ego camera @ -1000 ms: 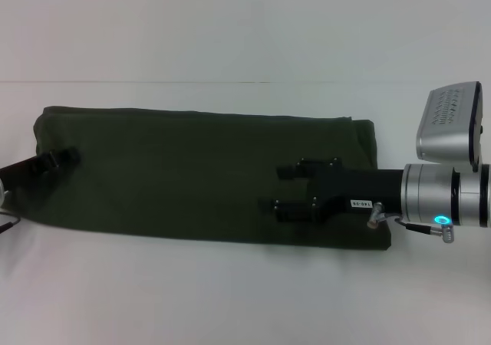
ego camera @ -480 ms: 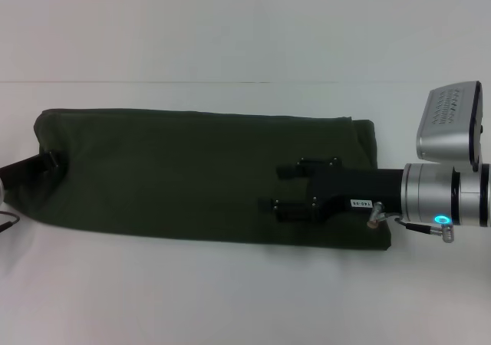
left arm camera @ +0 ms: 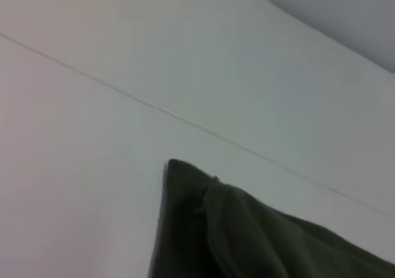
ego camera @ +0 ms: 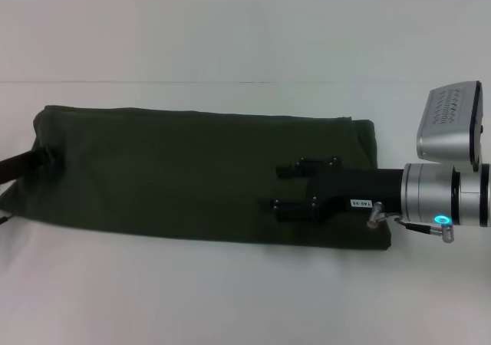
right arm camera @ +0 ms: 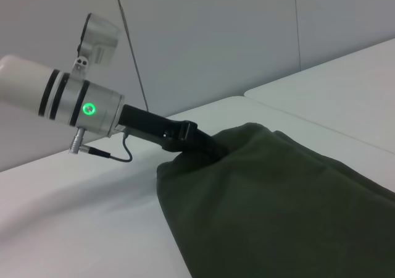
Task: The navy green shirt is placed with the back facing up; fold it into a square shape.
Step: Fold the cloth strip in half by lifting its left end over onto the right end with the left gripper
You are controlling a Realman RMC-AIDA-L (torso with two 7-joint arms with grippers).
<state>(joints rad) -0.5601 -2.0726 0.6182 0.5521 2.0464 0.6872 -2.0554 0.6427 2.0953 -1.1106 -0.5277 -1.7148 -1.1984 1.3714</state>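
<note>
**Folding the long band in half: end-over-end step**

1. Tabletop (ego camera: 230,299). The nearest strip, at 6 o'clock in the head view, is bare white. It gives no guide line, so alignment must be taken from the shirt edges alone.

2. Shirt (ego camera: 192,169). The shirt lies across the middle of the tabletop as a long narrow band running from 9 o'clock to 3 o'clock, plain side up. The sides appear already folded in. Judged from this shape, the step in hand is to bring one short end over onto the other so that the band becomes a square.

3. Right claw (ego camera: 288,188). It reaches in from 3 o'clock, low over the right half of the band. Its two fingers stand parted, one above the other in the head view, with cloth visible between them and nothing gripped. It is well placed to pin the band near the intended crease; press flat, do not pinch.

4. Left claw (right arm camera: 210,147). It is at the 9 o'clock end, its tip buried in the cloth midway along that end, which bunches up around it in the right wrist view. Whether the fingers have closed on the shirt cannot be told. Confirm that all layers are held before lifting.

5. Procedure. Lift the 9 o'clock end only enough to clear the cloth, carry it toward 3 o'clock, and lay its far and near edges over those below. Slipped layers would skew the square.
</note>
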